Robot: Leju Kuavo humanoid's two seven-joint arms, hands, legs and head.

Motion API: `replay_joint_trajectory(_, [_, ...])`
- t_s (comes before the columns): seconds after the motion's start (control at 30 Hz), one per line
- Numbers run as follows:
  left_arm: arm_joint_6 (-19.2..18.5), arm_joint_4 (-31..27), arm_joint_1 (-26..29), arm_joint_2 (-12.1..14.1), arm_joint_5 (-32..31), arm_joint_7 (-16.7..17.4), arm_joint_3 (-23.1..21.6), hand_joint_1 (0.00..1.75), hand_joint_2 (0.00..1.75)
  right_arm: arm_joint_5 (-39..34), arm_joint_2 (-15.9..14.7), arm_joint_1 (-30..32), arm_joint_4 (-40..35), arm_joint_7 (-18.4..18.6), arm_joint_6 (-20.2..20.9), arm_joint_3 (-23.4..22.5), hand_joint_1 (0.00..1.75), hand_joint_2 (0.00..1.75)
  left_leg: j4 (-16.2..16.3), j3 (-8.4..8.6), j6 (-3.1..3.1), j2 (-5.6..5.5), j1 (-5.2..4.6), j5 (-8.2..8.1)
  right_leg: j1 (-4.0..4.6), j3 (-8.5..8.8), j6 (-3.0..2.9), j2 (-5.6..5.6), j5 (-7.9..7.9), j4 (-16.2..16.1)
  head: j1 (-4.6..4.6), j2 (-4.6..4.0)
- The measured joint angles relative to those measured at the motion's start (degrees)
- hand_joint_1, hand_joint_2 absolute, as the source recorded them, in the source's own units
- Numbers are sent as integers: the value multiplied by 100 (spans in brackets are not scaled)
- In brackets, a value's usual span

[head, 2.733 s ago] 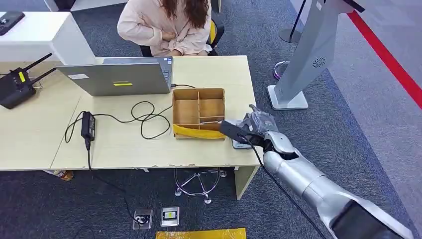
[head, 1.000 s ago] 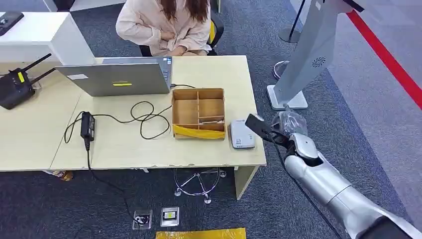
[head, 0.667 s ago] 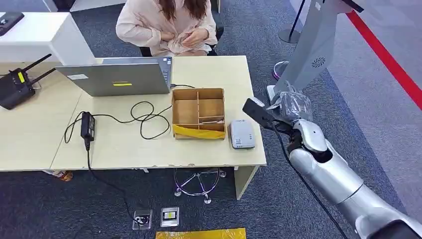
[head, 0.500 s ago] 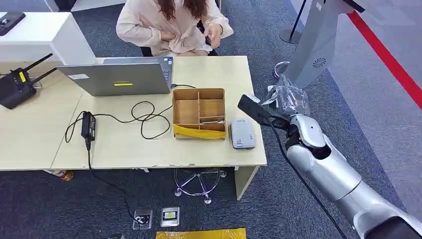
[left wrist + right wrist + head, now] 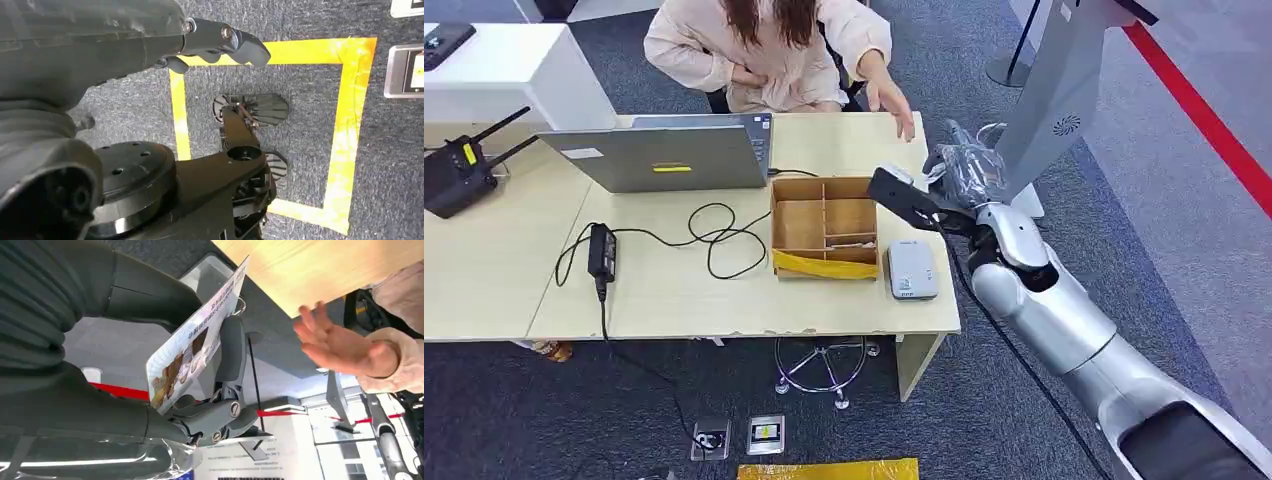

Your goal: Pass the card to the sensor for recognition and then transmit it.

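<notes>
- While the right robot hand [image 5: 964,172] is raised over the surface's [image 5: 684,290] edge at about 3 o'clock, it grips the card [image 5: 197,335] between thumb and fingers [image 5: 231,347]; the right wrist view shows the printed card standing on edge in that grip.
- The card reader [image 5: 911,269], a small grey-white box, lies flat on the surface at roughly 7 o'clock from the right robot hand, just beside the wooden divided tray [image 5: 823,227] with its yellow front strip.
- A seated person's open hand [image 5: 890,98] reaches out at about 11 o'clock from the right robot hand, near the card but apart from it.
- The left robot hand [image 5: 100,35] hangs above carpet marked with yellow tape [image 5: 345,130]; its fingers are curled in and hold nothing.
- At 9 o'clock on the surface stand a laptop [image 5: 664,155], a looped black cable [image 5: 714,235] and a power adapter [image 5: 601,250].
</notes>
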Motion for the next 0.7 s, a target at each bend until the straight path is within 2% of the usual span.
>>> replay_joint_trajectory(0.3, [9,0,42,15,157,2,20,0,0,-50,592,-345,1102,-299,-380,129,175,175,1,0,0,0,-1,0,-1,-2,-1,1,-1,-1,0,0])
replay_joint_trajectory(0.7, [129,0,57,13,157,7,22,0,0,-55,853,-472,1797,-437,-477,136,175,175,1,1,0,-1,-1,0,-1,-2,-1,0,-1,-1,2,0])
